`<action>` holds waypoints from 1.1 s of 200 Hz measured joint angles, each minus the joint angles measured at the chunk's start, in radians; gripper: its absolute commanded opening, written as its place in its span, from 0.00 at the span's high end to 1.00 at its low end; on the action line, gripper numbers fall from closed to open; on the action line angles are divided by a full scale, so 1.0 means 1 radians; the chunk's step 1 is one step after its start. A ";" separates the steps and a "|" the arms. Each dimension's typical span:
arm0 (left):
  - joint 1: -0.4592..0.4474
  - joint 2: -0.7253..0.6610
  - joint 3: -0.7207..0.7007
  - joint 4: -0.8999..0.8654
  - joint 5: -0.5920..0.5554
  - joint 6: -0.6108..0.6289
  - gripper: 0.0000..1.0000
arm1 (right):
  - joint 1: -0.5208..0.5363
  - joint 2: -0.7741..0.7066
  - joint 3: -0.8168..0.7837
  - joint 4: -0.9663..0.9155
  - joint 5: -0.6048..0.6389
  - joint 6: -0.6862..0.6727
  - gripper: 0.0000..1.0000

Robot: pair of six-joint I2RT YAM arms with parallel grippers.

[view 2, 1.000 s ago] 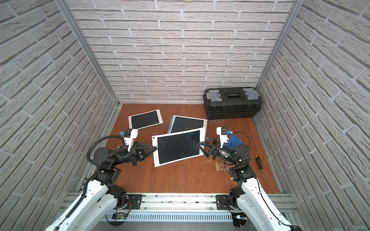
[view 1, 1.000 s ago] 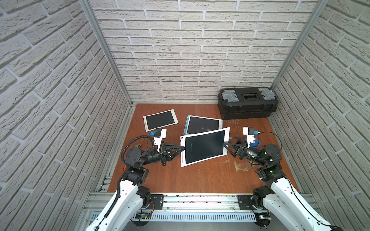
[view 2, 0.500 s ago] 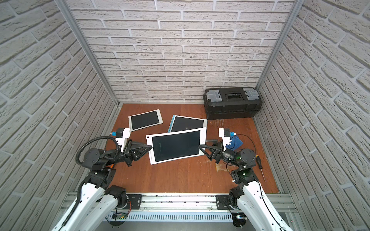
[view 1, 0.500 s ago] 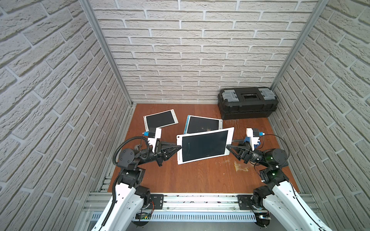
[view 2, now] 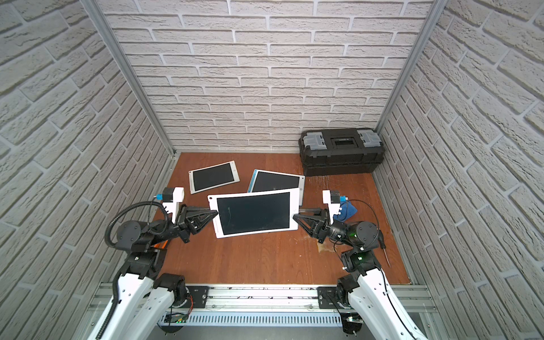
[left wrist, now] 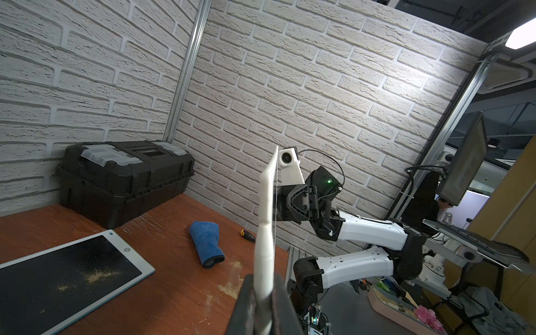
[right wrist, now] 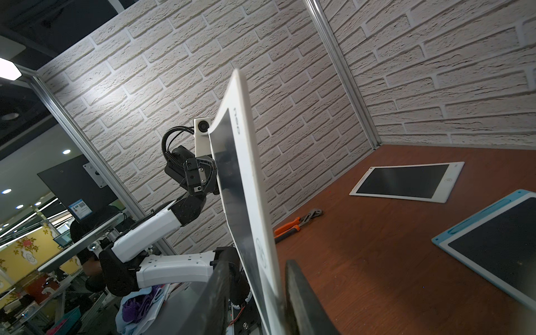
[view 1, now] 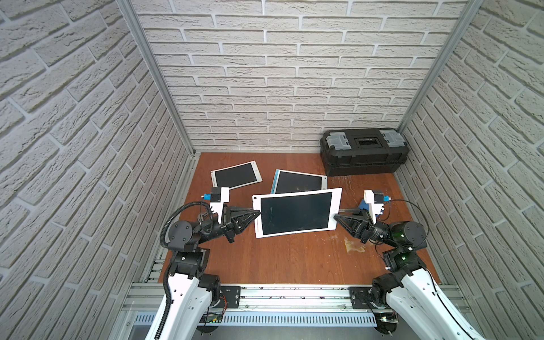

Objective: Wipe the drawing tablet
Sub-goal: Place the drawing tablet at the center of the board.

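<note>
Top views both show the drawing tablet (view 1: 294,212) held up off the bench (view 1: 294,265), over its middle, dark screen tilted toward the camera and long sides running from 9 to 3 o'clock. It looks slightly bowed.

We see the left claw (view 1: 258,211) at the tablet's 9 o'clock edge. In the left wrist view its fingers (left wrist: 245,307) are clamped tight on that white edge.

The right claw (view 1: 337,214) meets the 3 o'clock edge. In the right wrist view its fingers (right wrist: 301,301) stand on either side of the edge, one close against the back. From that steep angle we cannot tell whether the other presses the screen side, so we cannot say this grip is closed.

Flat on the bench lie a small white tablet (view 1: 235,176) at about 11 o'clock and a blue-edged tablet (view 1: 300,181) at 12 o'clock, partly hidden behind the raised one. The left wrist view shows pale dust on its screen.

A black toolbox (view 1: 363,153) fills the corner near 1 o'clock. A blue cloth (view 2: 348,212) lies at 3 o'clock, just beyond the right claw, with a screwdriver (view 2: 384,247) near the wall at about 4 o'clock. Orange-handled pliers (right wrist: 290,229) lie by the wall at 9 o'clock. A pale smear (view 1: 354,245) marks the wood at 4 o'clock.
</note>
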 measured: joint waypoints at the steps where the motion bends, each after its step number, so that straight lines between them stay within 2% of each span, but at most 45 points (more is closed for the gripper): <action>1: 0.000 0.000 0.000 0.000 0.000 0.000 1.00 | 0.000 0.000 0.000 0.000 0.000 0.000 0.70; 57: 0.000 0.000 0.000 -0.011 0.013 -0.001 1.00 | 0.000 -0.010 0.000 0.000 -0.003 0.000 0.70; 116: 0.000 -0.018 0.000 -0.094 0.022 0.037 1.00 | 0.000 -0.018 0.000 -0.001 -0.002 -0.002 0.79; 169: 0.000 -0.023 0.000 -0.143 0.012 0.072 1.00 | 0.023 -0.005 0.002 -0.013 -0.003 -0.017 0.70; 220: 0.000 -0.017 0.022 -0.183 -0.011 0.096 1.00 | 0.086 0.025 0.008 -0.074 0.000 -0.076 0.73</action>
